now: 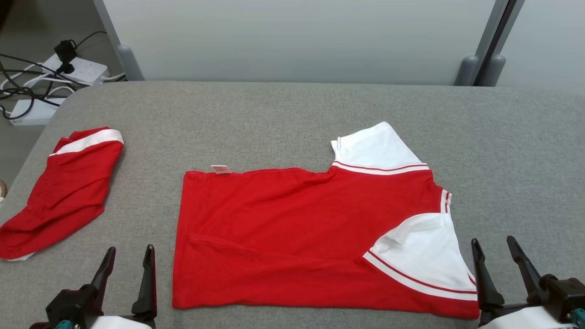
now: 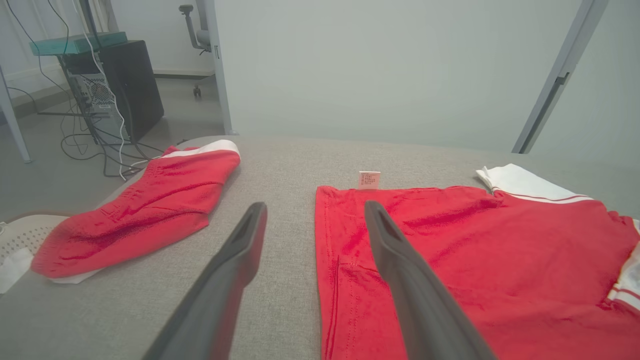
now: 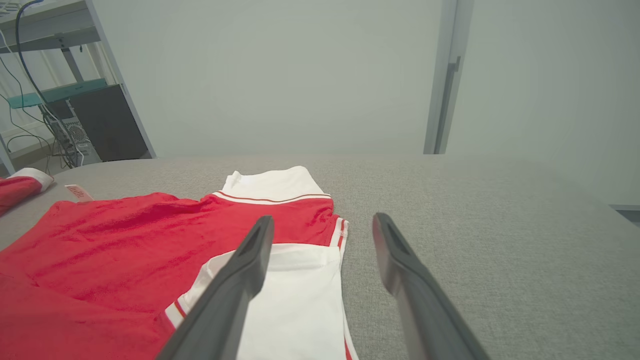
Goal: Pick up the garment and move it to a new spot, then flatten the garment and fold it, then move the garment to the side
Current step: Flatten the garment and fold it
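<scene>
The garment (image 1: 283, 233) is a red T-shirt with white sleeves, spread flat in the middle of the grey table (image 1: 292, 114). It also lies ahead in the left wrist view (image 2: 450, 260) and in the right wrist view (image 3: 115, 250). A small label sticks out at its far hem (image 1: 221, 169). My left gripper (image 1: 129, 256) stands open at the near edge, just left of the shirt's hem side. My right gripper (image 1: 494, 246) stands open at the near right, beside the near white sleeve (image 1: 425, 256). Neither holds anything.
Red shorts with a white band (image 1: 64, 192) lie crumpled near the table's left edge. Power strips and cables (image 1: 55, 77) sit on the floor beyond the far left corner. A pale partition wall (image 1: 297, 41) runs behind the table.
</scene>
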Tool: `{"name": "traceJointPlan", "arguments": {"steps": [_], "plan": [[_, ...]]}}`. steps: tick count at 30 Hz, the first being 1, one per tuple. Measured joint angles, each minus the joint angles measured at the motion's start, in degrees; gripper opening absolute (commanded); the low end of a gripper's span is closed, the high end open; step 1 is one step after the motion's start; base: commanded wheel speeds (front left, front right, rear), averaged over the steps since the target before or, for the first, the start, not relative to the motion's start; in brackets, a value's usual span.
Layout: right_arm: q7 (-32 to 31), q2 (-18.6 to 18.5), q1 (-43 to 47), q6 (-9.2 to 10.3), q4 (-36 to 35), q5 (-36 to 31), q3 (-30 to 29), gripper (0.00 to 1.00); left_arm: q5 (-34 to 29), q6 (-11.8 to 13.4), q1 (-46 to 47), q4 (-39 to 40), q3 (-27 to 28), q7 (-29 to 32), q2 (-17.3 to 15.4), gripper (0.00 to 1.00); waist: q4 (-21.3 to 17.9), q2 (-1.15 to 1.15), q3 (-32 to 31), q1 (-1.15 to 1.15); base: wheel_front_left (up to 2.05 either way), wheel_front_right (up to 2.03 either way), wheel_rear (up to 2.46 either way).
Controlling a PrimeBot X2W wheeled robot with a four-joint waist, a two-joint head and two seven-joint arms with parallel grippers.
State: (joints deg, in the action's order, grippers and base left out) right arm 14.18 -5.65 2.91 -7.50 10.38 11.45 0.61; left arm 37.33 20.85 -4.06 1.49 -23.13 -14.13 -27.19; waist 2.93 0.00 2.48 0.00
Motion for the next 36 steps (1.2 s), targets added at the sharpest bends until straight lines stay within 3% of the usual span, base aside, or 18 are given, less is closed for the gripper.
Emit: {"name": "traceJointPlan", "arguments": {"steps": [5,11,12,13,23,29,36], "plan": [[-0.16,-1.15,-1.69,0.0,1.69,0.98,0.6,1.0,2.13,-2.54,2.28,-0.07,-1.04,3.47,0.64,1.0,0.13,0.0,1.8,0.0,0.0,0.0,0.0],[-2.88,-5.58,-9.2,0.0,3.15,4.23,2.78,1.0,3.66,-4.53,8.99,-1.57,-2.09,6.94,1.78,1.0,0.42,0.0,5.33,0.0,0.0,0.0,0.0],[-4.58,-7.86,-13.23,0.0,3.71,6.13,4.04,1.0,4.27,-5.71,13.38,-3.21,-2.64,8.67,2.78,1.0,0.62,0.0,7.32,0.0,0.0,0.0,0.0],[-4.58,-7.86,-13.23,0.0,3.71,6.13,4.04,1.0,4.27,-5.71,13.38,-3.21,-2.64,8.67,2.78,1.0,0.62,0.0,7.32,0.0,0.0,0.0,0.0],[-14.51,-18.48,-38.31,0.0,10.45,16.81,12.48,1.0,7.32,-14.06,34.15,-15.56,-3.82,15.56,5.03,1.0,2.17,0.0,19.24,0.0,0.0,0.0,0.0],[-20.96,-21.42,-50.2,0.01,15.13,22.56,19.85,1.0,9.49,-17.68,41.44,-22.45,-3.78,18.9,6.46,1.0,3.66,0.0,25.52,0.0,0.0,0.0,0.0],[-24.86,-22.26,-60.02,0.0,20.64,26.76,27.82,1.0,11.31,-20.95,45.83,-26.86,-3.91,20.68,7.15,1.0,5.77,0.0,30.09,0.0,0.0,0.0,0.0]]}}
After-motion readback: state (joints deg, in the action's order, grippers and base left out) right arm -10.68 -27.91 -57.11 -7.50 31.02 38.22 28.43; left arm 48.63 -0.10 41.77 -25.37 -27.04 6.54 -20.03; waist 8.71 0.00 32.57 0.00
